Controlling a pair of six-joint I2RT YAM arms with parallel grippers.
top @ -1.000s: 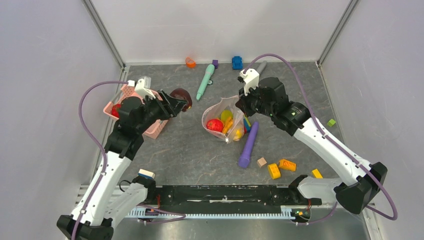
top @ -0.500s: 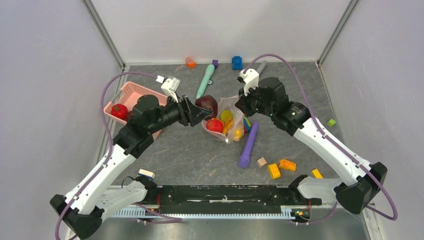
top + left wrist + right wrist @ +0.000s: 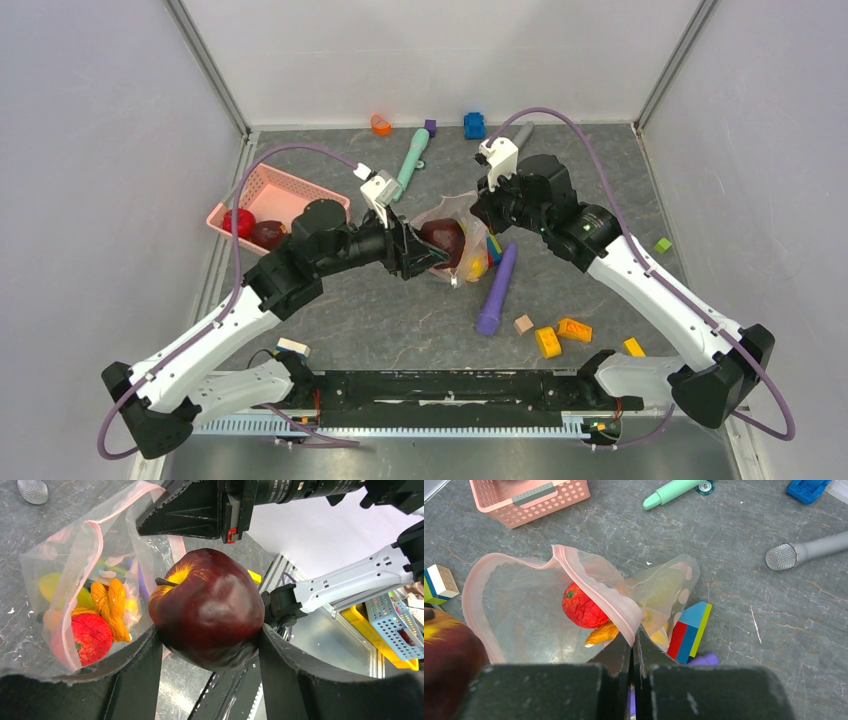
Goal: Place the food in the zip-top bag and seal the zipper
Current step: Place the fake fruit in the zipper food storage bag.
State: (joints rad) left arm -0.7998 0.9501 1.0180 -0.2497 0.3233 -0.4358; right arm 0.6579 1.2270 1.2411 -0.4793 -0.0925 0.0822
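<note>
- Grey marbled bench (image 3: 380, 300), white walls on three sides; two arms reach in from bottom of top view.
- L pincer (image 3: 424, 250): clamped on dark maroon apple (image 3: 210, 610), one finger each side. Stem end w/ yellow streaks faces upper left of L wrist view.
- Apple loc.: centre of top view, at mouth of zip-top bag (image 3: 664, 587). Whether past the rim, can't tell.
- R pincer (image 3: 634, 647): fingers together, pinching bag's rim at bottom centre of R wrist view; mouth gapes open.
- Seal: zipper (image 3: 594, 587), pink strip round the mouth, unsealed; slider tab not made out.
- In bag: red wrinkled fruit (image 3: 584, 607); orange-yellow piece (image 3: 601, 634) just below, touching it.
- Upper left of top view: pink basket (image 3: 275, 200) w/ red fruit (image 3: 238, 222) and maroon fruit (image 3: 268, 234) inside, side by side.
- Touching bag's right side: multicoloured block (image 3: 689, 632).
- Just right of bag: purple stick (image 3: 497, 290). Upper centre: teal stick (image 3: 411, 163).
- Lower right: yellow blocks (image 3: 548, 342). Top centre, near far wall: blue block (image 3: 474, 125).
- Upper right of R wrist view: grey mic-like item (image 3: 809, 552).
</note>
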